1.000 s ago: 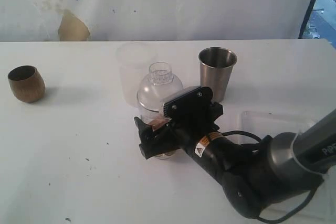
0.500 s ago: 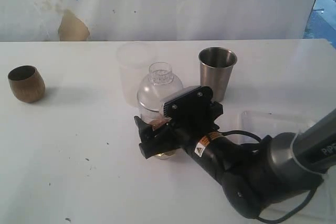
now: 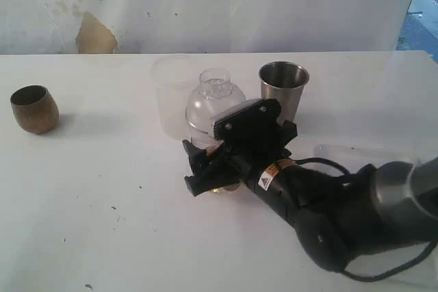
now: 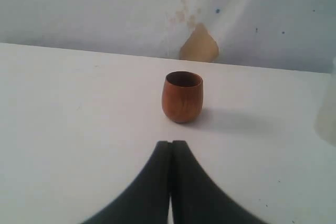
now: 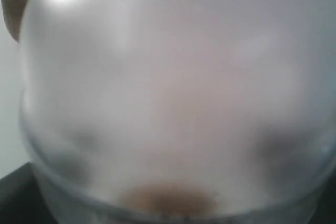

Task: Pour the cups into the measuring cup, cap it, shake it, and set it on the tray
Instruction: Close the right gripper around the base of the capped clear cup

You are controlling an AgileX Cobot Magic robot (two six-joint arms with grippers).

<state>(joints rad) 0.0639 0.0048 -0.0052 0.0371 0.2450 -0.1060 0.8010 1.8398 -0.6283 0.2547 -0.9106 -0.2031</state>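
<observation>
Right fingers (image 3: 197, 169) pinching the measuring cup (image 3: 214, 104) low on its body, a little brownish stuff pooled at its base; left fingers (image 4: 157, 182) pressed together, empty, the wooden cup (image 4: 182, 97) near and ahead of them. We judge the shake or carry in hand: squeeze firmly, keep the domed top uppermost, clear the steel tumbler (image 3: 282, 94) and frosted cup (image 3: 170, 94) just beyond the right fingers. Tray (image 3: 335, 152) to the right of them, partly under the arm; we cannot tell what either cup holds.
</observation>
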